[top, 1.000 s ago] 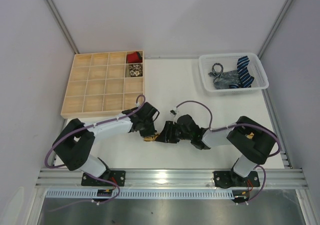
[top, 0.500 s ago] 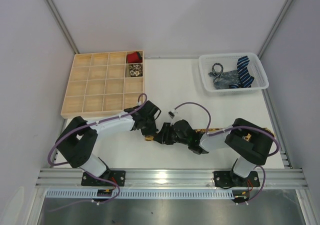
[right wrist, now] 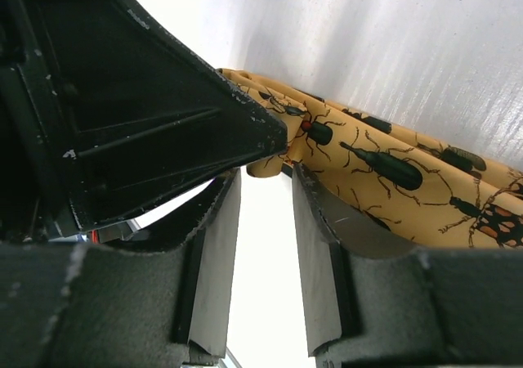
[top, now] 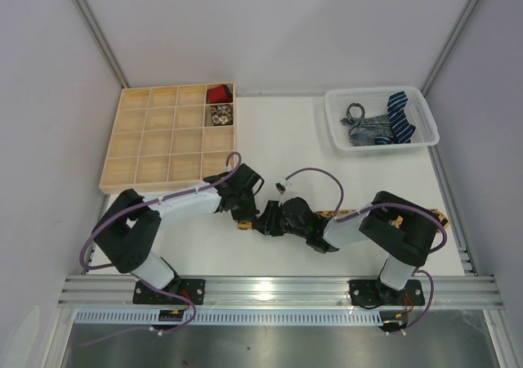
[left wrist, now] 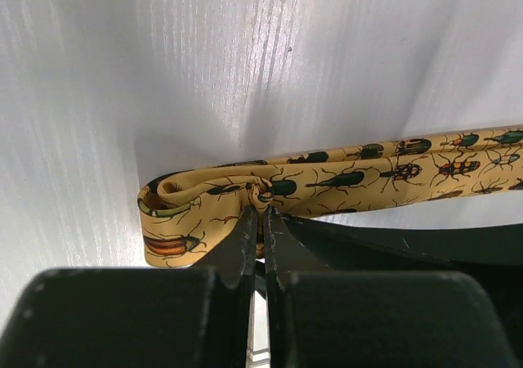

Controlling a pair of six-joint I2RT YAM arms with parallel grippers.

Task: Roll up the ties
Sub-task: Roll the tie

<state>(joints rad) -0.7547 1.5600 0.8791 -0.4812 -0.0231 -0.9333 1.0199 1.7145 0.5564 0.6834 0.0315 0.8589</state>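
Left hand point(left wrist: 262, 213) pinched closed, right hand point(right wrist: 263, 190) slightly parted, tips meeting low at centre

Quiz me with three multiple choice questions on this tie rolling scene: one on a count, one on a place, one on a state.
1. How many cells of the wooden tray hold a rolled tie?
A. none
B. two
C. five

2. The navy striped tie lies:
A. in the wooden tray
B. flat between the arms
C. in the white basket

3. The left tool is:
A. open above the basket
B. shut on the yellow beetle-print tie
C. open and empty

Answers:
1 B: a red roll and a pale patterned roll fill two cells in the right column.
2 C: it rests beside a grey tie in the basket.
3 B: the left wrist view shows it pinching the tie's fold.
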